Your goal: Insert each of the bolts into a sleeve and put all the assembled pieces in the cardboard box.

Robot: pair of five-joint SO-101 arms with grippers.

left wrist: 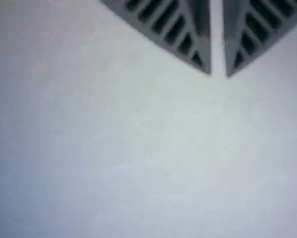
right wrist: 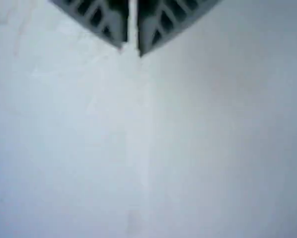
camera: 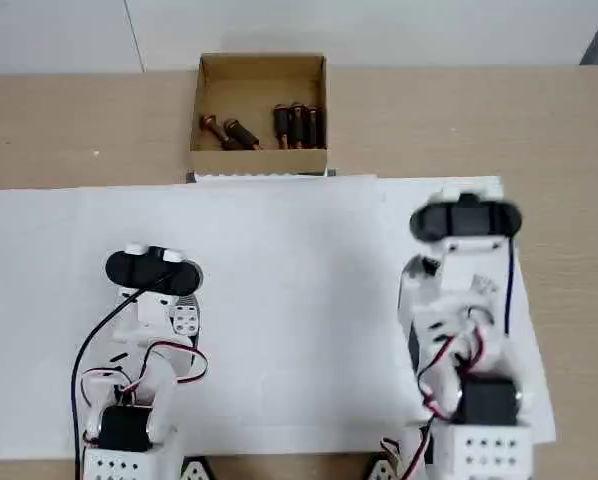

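Seen from above, the cardboard box (camera: 262, 62) at upper centre holds every visible one of the assembled pieces (camera: 297, 124), while the left gripper (left wrist: 218, 73) and right gripper (right wrist: 130, 51) sit closed and empty-jawed over the white sheet (camera: 299, 300), so the task looks finished.

A light wooden tabletop (camera: 79, 120) spans the scene; a large white paper sheet (camera: 299, 300) covers its near part; a pale white surface (camera: 379, 30) lies beyond its far edge.
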